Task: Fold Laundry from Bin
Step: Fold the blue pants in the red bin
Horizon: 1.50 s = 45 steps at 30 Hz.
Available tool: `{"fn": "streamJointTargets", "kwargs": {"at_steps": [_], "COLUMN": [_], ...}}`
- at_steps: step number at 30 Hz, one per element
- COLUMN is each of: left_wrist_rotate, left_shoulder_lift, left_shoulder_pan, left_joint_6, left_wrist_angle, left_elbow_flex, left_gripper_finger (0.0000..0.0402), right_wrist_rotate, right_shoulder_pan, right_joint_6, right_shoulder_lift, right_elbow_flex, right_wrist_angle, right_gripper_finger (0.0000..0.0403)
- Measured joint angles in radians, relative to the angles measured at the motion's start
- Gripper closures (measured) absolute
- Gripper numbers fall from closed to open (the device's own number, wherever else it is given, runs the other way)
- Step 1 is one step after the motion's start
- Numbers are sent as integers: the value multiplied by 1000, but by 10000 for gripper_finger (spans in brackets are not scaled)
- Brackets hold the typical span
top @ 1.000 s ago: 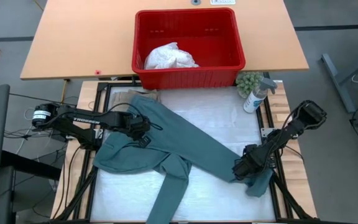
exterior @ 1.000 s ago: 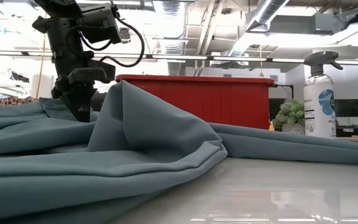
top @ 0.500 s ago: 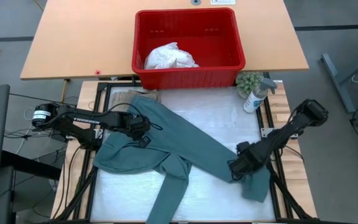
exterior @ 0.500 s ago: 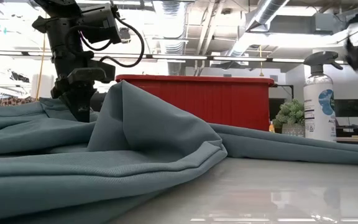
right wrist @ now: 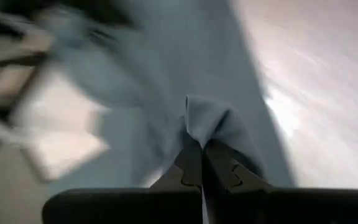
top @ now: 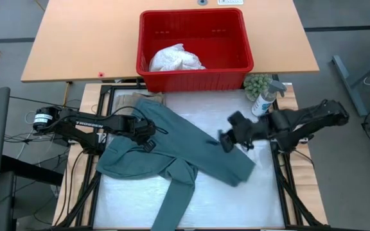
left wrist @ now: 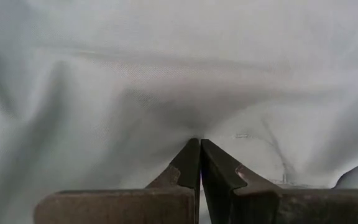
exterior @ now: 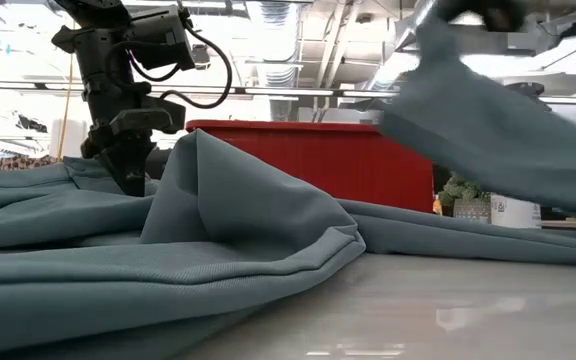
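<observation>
Bright red rectangular plastic bin [top: 196, 48] sits at the far side, straddling the edge of the tan wooden table [top: 76, 38]. Inside it, a crumpled white cloth garment [top: 175, 58] lies against the left wall; what is beneath it cannot be seen.

Dark teal-green pair of trousers [top: 172, 151] lies spread across the pale work surface [top: 223, 205], its waist toward the left and one leg running to the near edge, where the end is cut off. A strip of beige-khaki cloth [top: 128, 99] pokes out from under its far left corner, mostly covered.

Left gripper [top: 148, 135] rests on the garment's left part. In its wrist view the two fingers [left wrist: 191, 163] are pressed together with a fold of the teal cloth pinched between them; fabric fills that view entirely.

Right gripper [top: 227, 140] is raised over the middle right of the work surface, fingers [right wrist: 194, 163] closed tight on a bunched end of the same teal garment, which drapes back down toward the right. Arm and cloth are motion-blurred, so the exact edge held is hard to make out. In the low view the lifted cloth [exterior: 488, 130] hangs across the upper right, hiding most of the clear spray bottle [top: 264, 97] and part of the small green potted plant [top: 257, 83] at the bin's right corner.
</observation>
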Motion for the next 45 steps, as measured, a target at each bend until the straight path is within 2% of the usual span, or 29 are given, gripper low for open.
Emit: {"fn": "streamJointTargets", "kwargs": {"at_steps": [3,6,11,14,20,22,25,30,34,39,41,45], "left_wrist_rotate": [-2,-2,-7,-9,-13,-13,17,51,9,-14,4,55], "left_shoulder_lift": [0,0,0,0,0,0,0,0,0,0,-1,-6], "left_shoulder_pan": [0,0,0,0,0,0,0,0,0,-1,-2,-38], "left_joint_6": [-4,-13,-14,-14,-22,-30,-40,-41,-55,-121,-185,-211], "left_wrist_angle": [-1,-1,-2,-2,-2,-2,-14,-143,-245,-309,-369,-463], "left_elbow_flex": [0,0,0,0,0,0,0,0,0,-28,-41,-59], "left_gripper_finger": [401,401,401,401,401,401,402,401,401,401,401,401], "right_wrist_rotate": [-211,-372,-421,-419,-449,-468,-462,-385,-354,-353,-353,-384], "right_shoulder_pan": [-2,85,339,494,714,760,808,826,808,777,767,747], "right_joint_6": [-186,-166,66,293,859,987,1095,1104,1048,988,969,929], "right_shoulder_lift": [-3,6,10,9,-7,-9,-3,26,46,71,80,108], "right_elbow_flex": [24,35,4,-13,-21,-21,-21,-21,-21,-21,-21,-20], "right_wrist_angle": [236,328,304,194,-229,-347,-466,-510,-505,-498,-486,-521], "right_gripper_finger": [385,385,385,385,385,385,385,382,378,380,378,379]}}
